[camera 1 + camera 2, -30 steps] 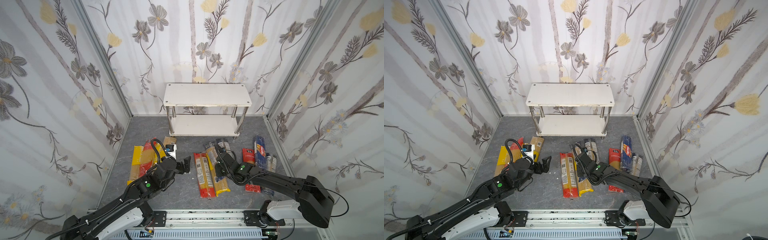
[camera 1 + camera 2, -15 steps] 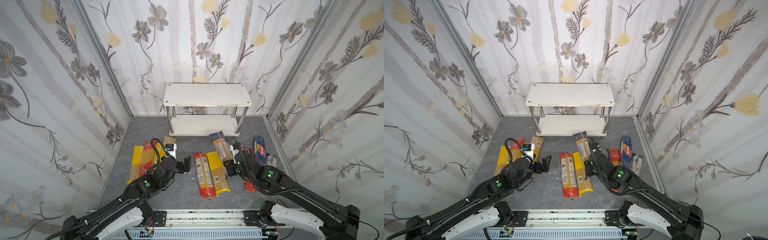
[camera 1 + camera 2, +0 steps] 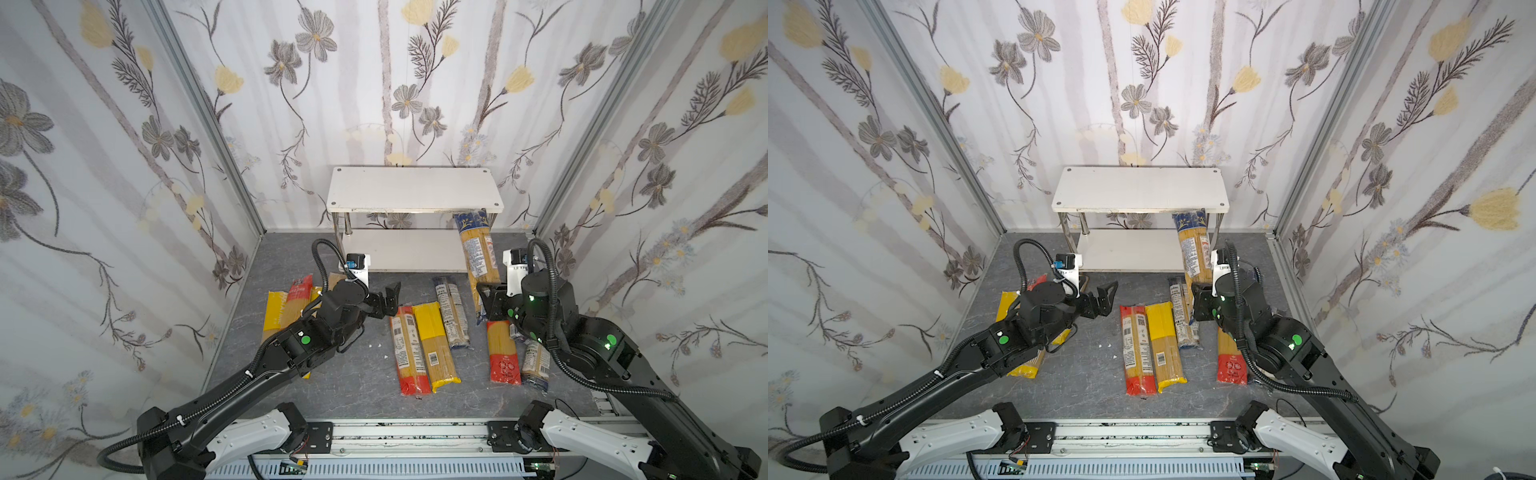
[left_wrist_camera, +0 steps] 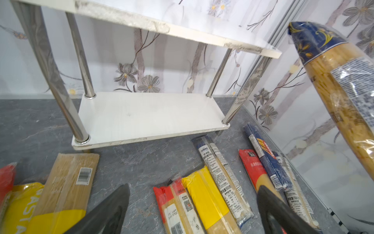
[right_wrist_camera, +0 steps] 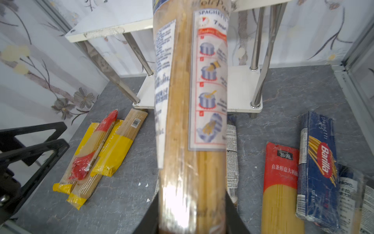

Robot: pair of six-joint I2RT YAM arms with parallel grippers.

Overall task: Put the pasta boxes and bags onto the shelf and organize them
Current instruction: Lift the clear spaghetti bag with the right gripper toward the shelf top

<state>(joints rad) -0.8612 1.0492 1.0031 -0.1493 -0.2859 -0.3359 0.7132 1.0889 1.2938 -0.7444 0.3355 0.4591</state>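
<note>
The shelf (image 3: 415,189) (image 3: 1138,189) stands at the back wall with both white boards bare. My right gripper (image 3: 488,291) (image 3: 1200,295) (image 5: 192,206) is shut on a long spaghetti bag (image 3: 478,253) (image 3: 1194,249) (image 4: 344,97) (image 5: 192,101). The bag is lifted off the floor, its dark blue far end pointing at the shelf's right front corner. My left gripper (image 3: 388,297) (image 3: 1104,297) (image 4: 192,188) hangs open and holds nothing, above the floor left of a red-ended pack (image 3: 409,349) and a yellow-ended pack (image 3: 434,345).
Several more packs lie on the grey floor: a blue-ended bag (image 3: 451,311), a red bag (image 3: 503,353), a dark blue Barilla box (image 5: 317,168) at the right, and a yellow and red pile (image 3: 282,307) at the left. Flowered walls close in three sides.
My right gripper has raised the blue-ended bag from the floor and carried it back and to the right, toward the shelf. The left arm has risen a little.
</note>
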